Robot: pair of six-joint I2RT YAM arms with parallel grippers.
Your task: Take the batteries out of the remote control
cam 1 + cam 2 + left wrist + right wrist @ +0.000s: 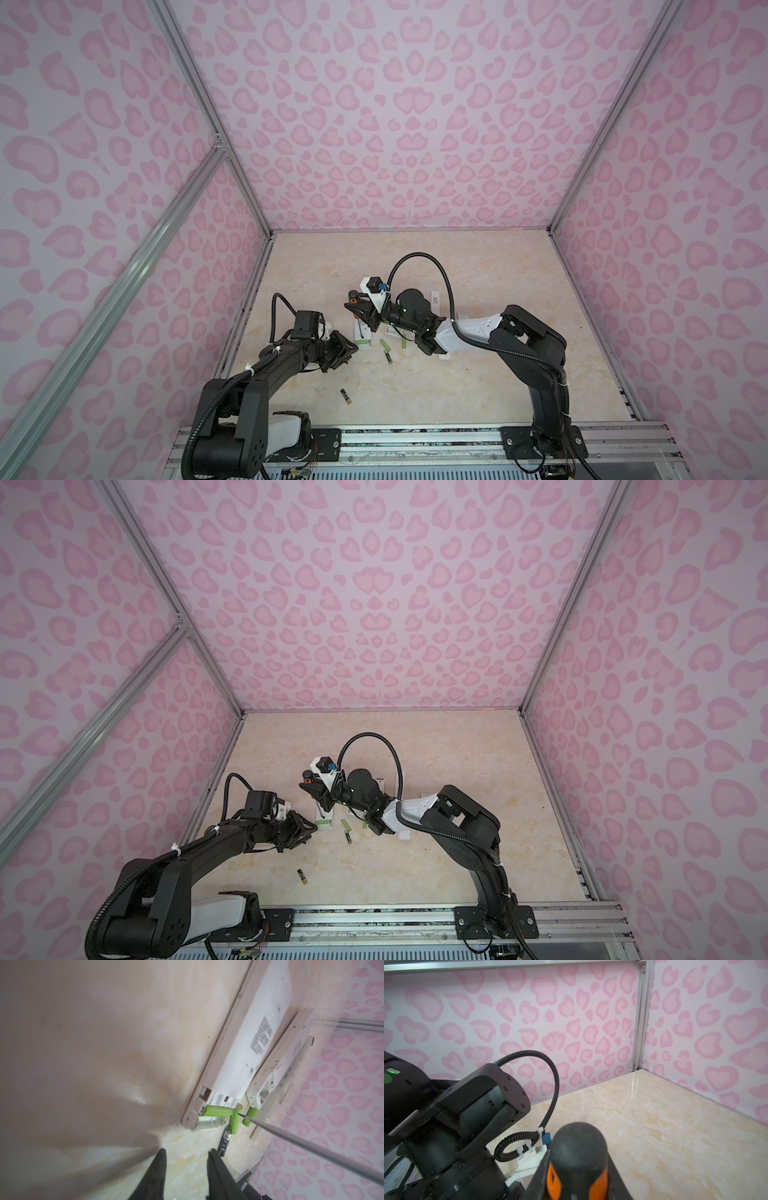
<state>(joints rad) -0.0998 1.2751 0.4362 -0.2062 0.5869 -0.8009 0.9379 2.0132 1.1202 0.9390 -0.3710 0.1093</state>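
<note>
Counter (478, 382) space: bare glossy marble-look slab front & right, walls well apart. L fingers (161, 1167) spread, empty, near flat white remote (249, 1043); lime battery (217, 1111) lies in its open end bay, loose batteries (234, 1124) just beside. R fingers (538, 1180) pinch matte orange-black screwdriver (578, 1153).

A beige marbled tabletop (478, 374) was enclosed on three sides by walls (407, 124) printed with pink blotches. Aluminium posts (584, 166) were set at the tabletop's far corners, and a metal rail (415, 432) was fixed along its near edge.
</note>
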